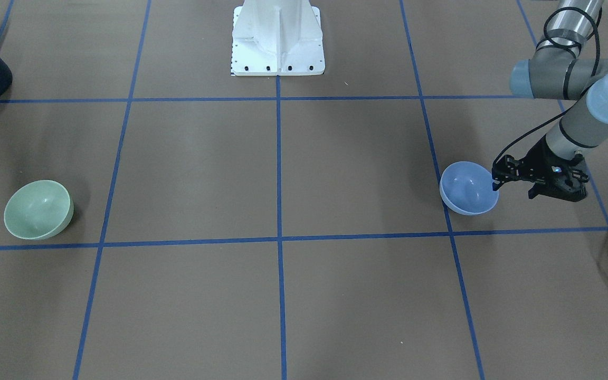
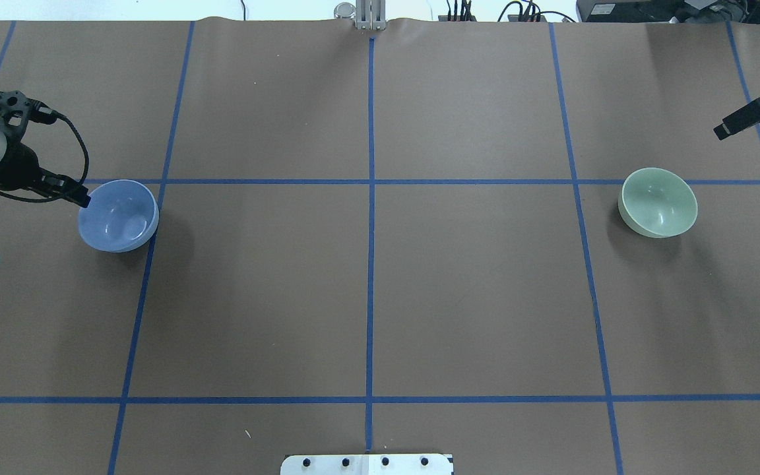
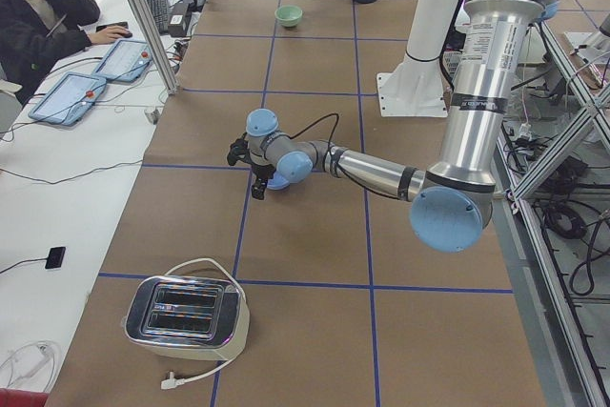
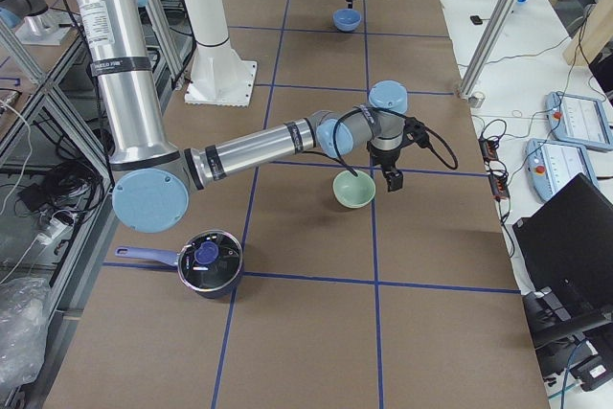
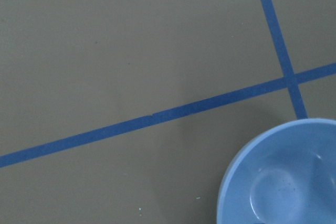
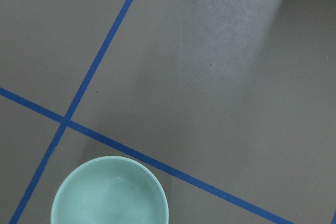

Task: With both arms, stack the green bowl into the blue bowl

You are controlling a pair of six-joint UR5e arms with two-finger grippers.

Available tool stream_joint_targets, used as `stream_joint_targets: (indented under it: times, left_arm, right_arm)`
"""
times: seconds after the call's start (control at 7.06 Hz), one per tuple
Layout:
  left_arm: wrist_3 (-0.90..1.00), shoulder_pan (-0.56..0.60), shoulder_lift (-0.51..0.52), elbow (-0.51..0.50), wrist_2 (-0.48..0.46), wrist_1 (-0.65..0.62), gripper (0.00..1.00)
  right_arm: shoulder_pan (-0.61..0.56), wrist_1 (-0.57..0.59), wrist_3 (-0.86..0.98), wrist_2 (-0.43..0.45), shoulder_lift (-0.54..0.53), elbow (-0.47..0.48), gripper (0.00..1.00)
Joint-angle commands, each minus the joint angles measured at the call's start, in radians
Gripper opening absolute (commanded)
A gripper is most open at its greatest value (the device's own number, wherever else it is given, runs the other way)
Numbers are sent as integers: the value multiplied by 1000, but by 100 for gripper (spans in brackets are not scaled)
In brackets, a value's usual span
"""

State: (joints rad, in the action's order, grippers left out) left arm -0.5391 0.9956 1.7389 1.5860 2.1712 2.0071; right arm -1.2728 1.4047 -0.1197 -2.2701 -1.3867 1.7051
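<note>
the blue bowl [image 2: 118, 216] is seated upright on the robot's left, with the left gripper [image 2: 83, 198] placed at its rim. the green bowl [image 2: 658, 202] is seated on the right, with the right gripper [image 2: 723, 132] held near it, apart. the left gripper is closing, still wide open; the right gripper is open.

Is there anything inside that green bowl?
Empty. The green bowl sits upright, and its bare, smooth inside shows plainly in the overhead and right wrist views.

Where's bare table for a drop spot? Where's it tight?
Free: the middle grid squares between the blue bowl and the green bowl, forward of the base plate. Tight: by the blue bowl, with the left gripper at its rim, and by the green bowl, right gripper nearby.
</note>
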Motion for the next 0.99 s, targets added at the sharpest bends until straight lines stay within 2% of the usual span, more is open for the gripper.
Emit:
stream_joint_targets:
  times: [0.0, 0.43, 0.57, 0.71, 0.85]
  left_arm:
    - [-1, -9, 33, -37, -1, -1, 51]
    - [-42, -32, 56, -44, 7, 2, 47]
    - [-62, -50, 62, -41, 7, 2, 35]
    - [-77, -51, 62, -35, 7, 2, 1]
    - [-81, -52, 64, -34, 9, 2, 0]
  right_arm:
    - [1, 0, 0, 1, 0, 1, 100]
    - [4, 0, 0, 1, -2, -1, 100]
    - [4, -1, 0, 1, -2, -2, 100]
    - [6, 0, 0, 1, 0, -2, 100]
    - [6, 0, 0, 1, 0, -1, 100]
